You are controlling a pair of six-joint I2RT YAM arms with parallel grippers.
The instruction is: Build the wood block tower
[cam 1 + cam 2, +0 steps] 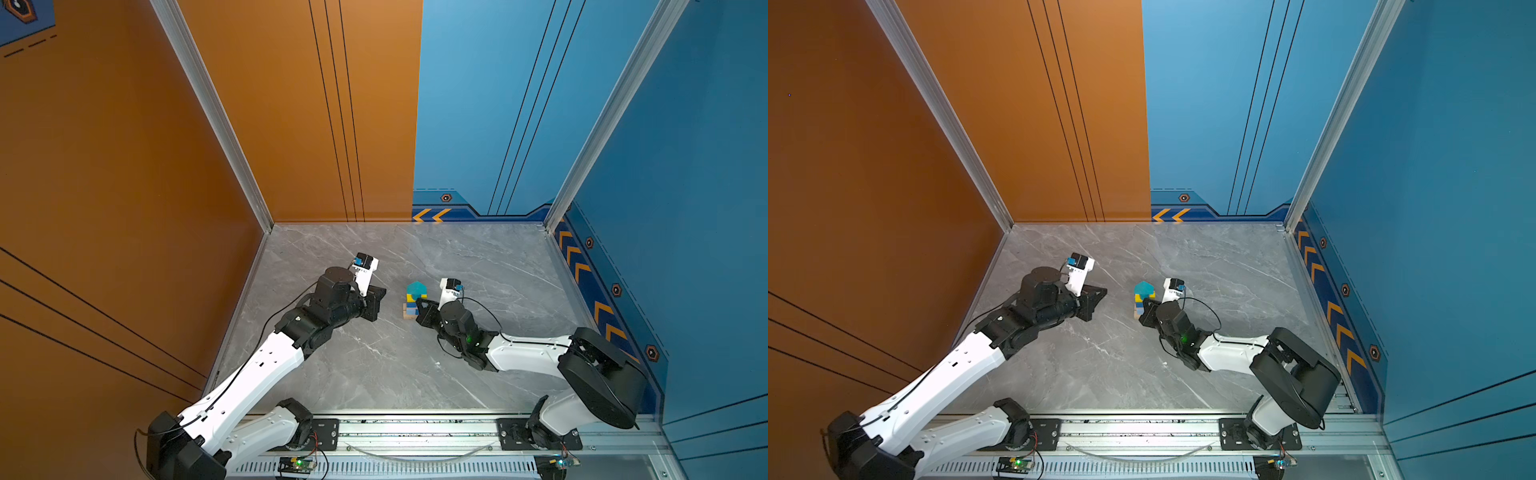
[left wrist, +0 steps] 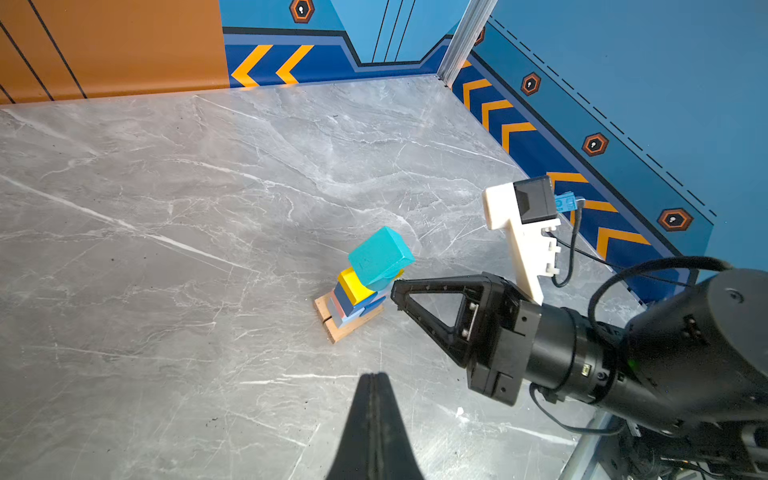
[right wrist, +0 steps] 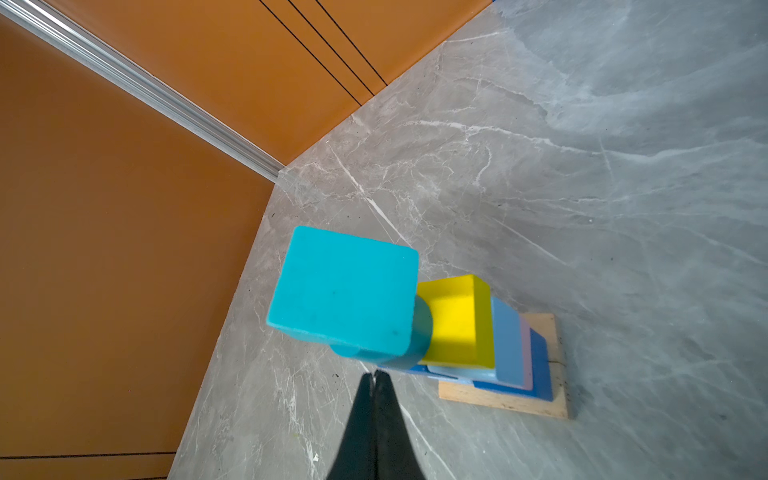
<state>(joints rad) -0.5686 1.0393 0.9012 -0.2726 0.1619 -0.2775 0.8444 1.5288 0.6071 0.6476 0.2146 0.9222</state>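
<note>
I see the tower (image 3: 453,332) standing near the middle of the grey marble table (image 1: 374,374), between my two arms. Its tan plank base (image 3: 498,399) lies flat on the table, with dark blue, pink and light blue layers above it. Next comes a yellow block (image 3: 457,320), then a teal cylinder (image 3: 422,332), and the teal roof block (image 3: 345,291) on top. My left gripper (image 2: 374,377) reaches in from the left and hangs well apart from the stack, its jaws pressed together on nothing. My right gripper (image 3: 375,375) also has its jaws together and empty. It points at the tower's right side and sits just beside the upper layers, though I cannot tell whether it touches them.
</note>
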